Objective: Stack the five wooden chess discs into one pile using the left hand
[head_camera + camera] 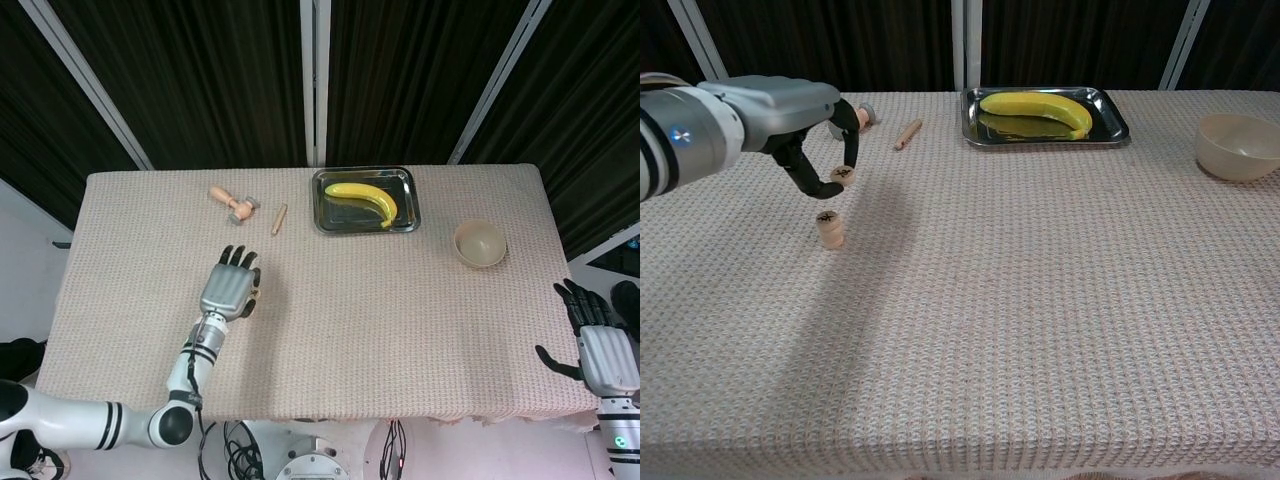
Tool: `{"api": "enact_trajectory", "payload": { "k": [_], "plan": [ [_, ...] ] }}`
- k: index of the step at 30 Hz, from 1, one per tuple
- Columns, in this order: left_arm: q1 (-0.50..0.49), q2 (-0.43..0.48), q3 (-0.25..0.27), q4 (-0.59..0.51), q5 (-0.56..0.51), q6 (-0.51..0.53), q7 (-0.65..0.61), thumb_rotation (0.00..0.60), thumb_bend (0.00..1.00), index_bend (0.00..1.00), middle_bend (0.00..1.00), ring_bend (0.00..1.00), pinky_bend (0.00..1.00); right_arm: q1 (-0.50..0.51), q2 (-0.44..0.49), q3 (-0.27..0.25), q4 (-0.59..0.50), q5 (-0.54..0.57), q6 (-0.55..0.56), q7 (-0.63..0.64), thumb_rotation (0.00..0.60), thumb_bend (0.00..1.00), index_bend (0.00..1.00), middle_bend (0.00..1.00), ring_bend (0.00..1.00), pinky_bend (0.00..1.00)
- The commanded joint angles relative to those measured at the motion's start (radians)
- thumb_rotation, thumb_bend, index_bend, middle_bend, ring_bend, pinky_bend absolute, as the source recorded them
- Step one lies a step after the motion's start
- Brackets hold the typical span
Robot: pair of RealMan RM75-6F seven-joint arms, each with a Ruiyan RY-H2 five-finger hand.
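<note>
Woven cloth: a beige textured cover lies over the whole worktop [1040, 330].
Right hand: the right hand [600, 345] hangs off the near right corner of the worktop in the head view, fingers spread and holding nothing.
Pile: a short pile of wooden chess discs [830, 229] stands on the cloth at the near left; the top disc carries a dark character. How many discs it holds cannot be told.
Left hand: the left hand [790, 115] hovers above and slightly behind the pile, raised clear of the cloth.
Held disc: one wooden disc [843, 176] is pinched between the thumb and a fingertip of the left hand, its marked face tilted toward the chest camera, just above the pile and not touching it.
Peg: a small wooden stick [907, 133] lies farther back, tilted on the cloth.
Wooden piece: a pale wooden and grey object [235, 202] lies at the far left, partly hidden behind the left hand in the chest view.
Tray: a metal tray [1110, 112] at the far centre holds a yellow banana [1040, 106].
Bowl: a beige bowl [1238, 146] sits at the far right.
</note>
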Motion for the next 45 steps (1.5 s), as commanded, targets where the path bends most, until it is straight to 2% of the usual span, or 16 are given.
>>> {"api": "enact_trajectory", "payload": {
  "k": [1, 5, 8, 23, 45],
  "plan": [
    [0.026, 0.024, 0.043, -0.036, 0.025, 0.015, -0.013, 0.6, 0.32, 0.49, 0.12, 0.0, 0.0, -0.001, -0.001, 0.0, -0.002, -0.002, 0.003, -0.003, 0.6, 0.17, 0.0, 0.0, 0.0, 0.0],
    [0.063, 0.025, 0.097, -0.033, 0.088, 0.031, -0.057, 0.6, 0.32, 0.49, 0.12, 0.0, 0.0, -0.006, 0.003, 0.002, -0.006, -0.004, 0.015, 0.0, 0.6, 0.17, 0.0, 0.0, 0.0, 0.0],
    [0.079, 0.022, 0.109, -0.016, 0.12, 0.029, -0.093, 0.6, 0.32, 0.49, 0.13, 0.0, 0.0, -0.006, 0.003, 0.003, -0.004, 0.001, 0.012, 0.0, 0.6, 0.18, 0.0, 0.0, 0.0, 0.0],
    [0.084, -0.012, 0.103, 0.047, 0.148, -0.011, -0.138, 0.6, 0.32, 0.48, 0.13, 0.0, 0.0, -0.005, 0.005, 0.006, 0.0, 0.012, 0.005, 0.002, 0.6, 0.18, 0.0, 0.0, 0.0, 0.0],
    [0.095, -0.029, 0.104, 0.082, 0.174, -0.031, -0.154, 0.6, 0.32, 0.42, 0.12, 0.0, 0.0, -0.005, 0.009, 0.008, -0.002, 0.022, -0.002, -0.002, 0.6, 0.18, 0.0, 0.0, 0.0, 0.0]
  ]
}}
